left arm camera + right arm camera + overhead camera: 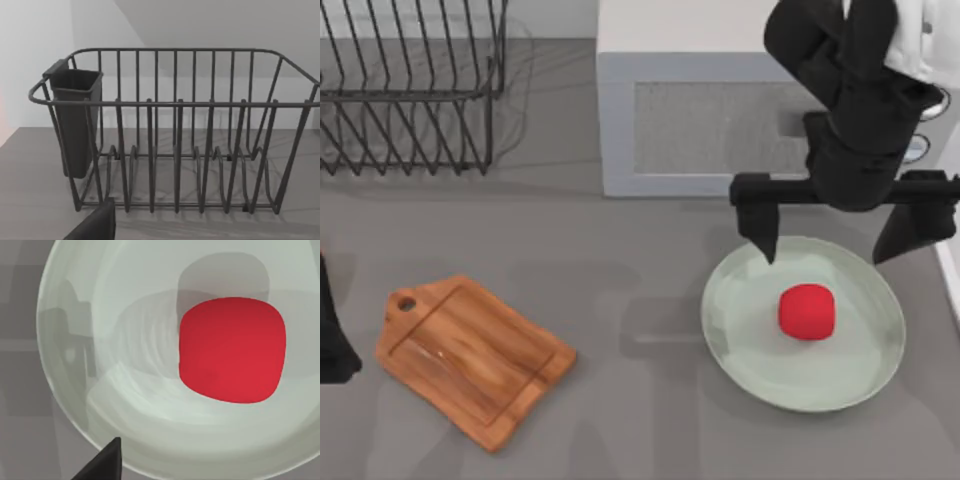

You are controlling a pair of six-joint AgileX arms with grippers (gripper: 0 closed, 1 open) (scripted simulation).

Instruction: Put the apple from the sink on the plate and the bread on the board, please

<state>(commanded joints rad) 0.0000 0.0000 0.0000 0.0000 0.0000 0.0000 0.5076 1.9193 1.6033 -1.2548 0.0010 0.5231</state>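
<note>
Item, the apple [807, 311]: bright red, rounded, sitting on the plate [750, 345] slightly right of its centre, touching neither finger of the gripper above it; in the right wrist view the apple [232, 350] is resting on the pale inner surface with its shadow falling beside it. Item, the plate: pale green, round, shallow rim, lying on the grey table [620, 260] at the right side; its rim [60, 405] is curving across the right wrist view. Item, the right gripper [840, 240]: hanging over the far edge of the plate, fingers spread wide and holding nothing, one fingertip [767, 245] pointing down at the plate's far left rim, the other at its far right rim; a dark fingertip [102, 462] is showing at the edge of the right wrist view. Item, the board [470, 358]: orange-brown wood with a holed handle, lying bare and at an angle on the left half of the table, well apart from the plate. Item, the left arm [332, 335]: sitting at the left edge of the table beside the board; state of its fingers cannot be told. Item, the wire dish rack [175, 135]: dark, standing at the far left of the table, carrying a dark cutlery holder [75, 120] at one end. Item, a pale grey box-shaped appliance [700, 110]: standing at the far side behind the plate.
</note>
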